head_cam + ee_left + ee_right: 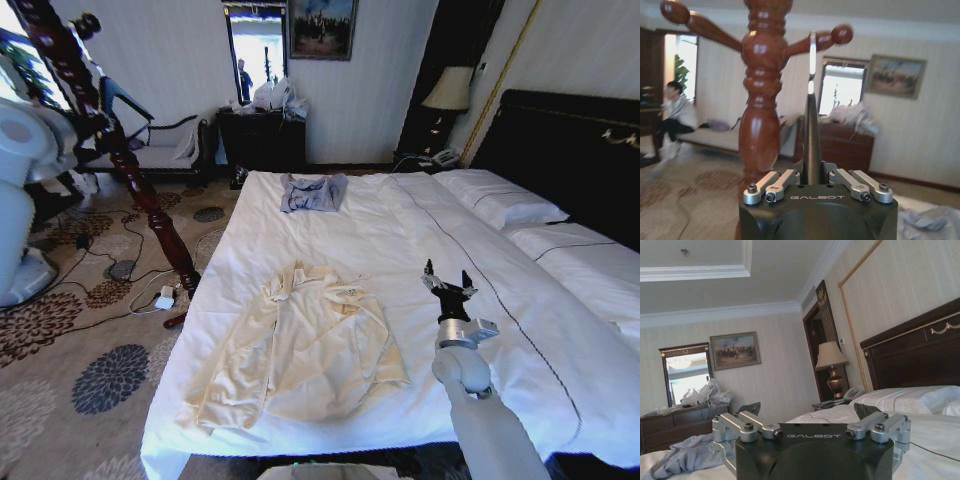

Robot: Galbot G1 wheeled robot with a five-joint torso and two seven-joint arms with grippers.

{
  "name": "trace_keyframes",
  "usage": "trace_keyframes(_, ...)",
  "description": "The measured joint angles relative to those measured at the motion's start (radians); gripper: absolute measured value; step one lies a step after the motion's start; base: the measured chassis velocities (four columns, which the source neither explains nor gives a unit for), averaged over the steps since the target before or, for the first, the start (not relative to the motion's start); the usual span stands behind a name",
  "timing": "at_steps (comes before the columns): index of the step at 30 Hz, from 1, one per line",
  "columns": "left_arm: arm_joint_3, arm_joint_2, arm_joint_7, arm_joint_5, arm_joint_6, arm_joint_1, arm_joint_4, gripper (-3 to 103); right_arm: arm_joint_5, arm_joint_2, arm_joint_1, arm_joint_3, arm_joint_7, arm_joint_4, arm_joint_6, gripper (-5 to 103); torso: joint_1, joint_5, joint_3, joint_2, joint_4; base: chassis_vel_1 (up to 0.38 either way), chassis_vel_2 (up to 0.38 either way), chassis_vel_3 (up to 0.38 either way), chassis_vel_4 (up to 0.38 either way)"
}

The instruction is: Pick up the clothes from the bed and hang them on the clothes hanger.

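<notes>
The clothes (300, 345), a cream long-sleeved garment, lie spread flat near the foot of the bed (400, 230), which has a white duvet. My right gripper (448, 285) hovers open well above the duvet, to the right of the garment and apart from it. In the right wrist view, that gripper (807, 411) has nothing between its fingers. My left arm (25, 140) is raised at the far left beside the wooden post. In the left wrist view my left gripper (812, 170) is shut on the black clothes hanger (812, 135), seen edge-on with its thin metal hook pointing up. The clothes hanger (122, 98) also appears beside the post.
A reddish-brown wooden post (130, 170) leans along the bed's left side, its knobbed arms (765, 50) close to the hanger hook. A small grey-blue garment (313, 192) lies at the far end of the duvet. Cables and an adapter (165, 298) lie on the carpet. Pillows (500, 200) rest against the dark headboard.
</notes>
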Motion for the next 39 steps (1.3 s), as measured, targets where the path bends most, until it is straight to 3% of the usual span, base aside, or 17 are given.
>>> trace_keyframes(7,-0.035,0.008,0.066,-0.033,-0.063,-0.001,-0.019,19,0.001,-0.009,-0.009,0.012,0.004,0.011,0.000,100,0.000,0.0005,0.000,0.000,-0.0007,0.000,0.000,0.000,0.000)
trace_keyframes(17,-0.039,0.018,0.080,-0.029,-0.135,-0.016,-0.032,18,-0.001,0.001,-0.017,0.012,0.005,0.010,-0.001,100,0.000,0.0005,0.000,0.000,-0.0005,0.000,0.000,0.000,0.000)
trace_keyframes(20,-0.041,0.022,0.103,-0.023,-0.169,-0.019,-0.032,15,-0.002,0.002,-0.019,0.012,0.005,0.011,0.000,100,0.000,0.0008,0.000,0.000,-0.0006,0.000,0.000,0.000,0.000)
trace_keyframes(22,-0.057,0.026,0.128,-0.023,-0.201,-0.012,-0.043,6,-0.003,0.001,-0.021,0.013,0.005,0.011,0.000,100,0.000,0.0007,0.000,0.000,-0.0006,0.000,0.000,0.000,0.000)
trace_keyframes(33,-0.119,0.033,0.143,0.020,-0.215,0.102,-0.071,0,-0.004,0.003,-0.019,0.012,0.007,0.005,0.000,100,0.000,0.0001,0.000,0.000,-0.0004,0.000,0.000,0.000,0.000)
trace_keyframes(39,-0.131,0.026,0.097,0.058,-0.179,0.117,-0.080,0,-0.010,0.004,-0.027,0.012,0.007,-0.007,0.005,100,0.000,0.0007,0.000,0.000,-0.0008,0.000,0.000,0.000,0.000)
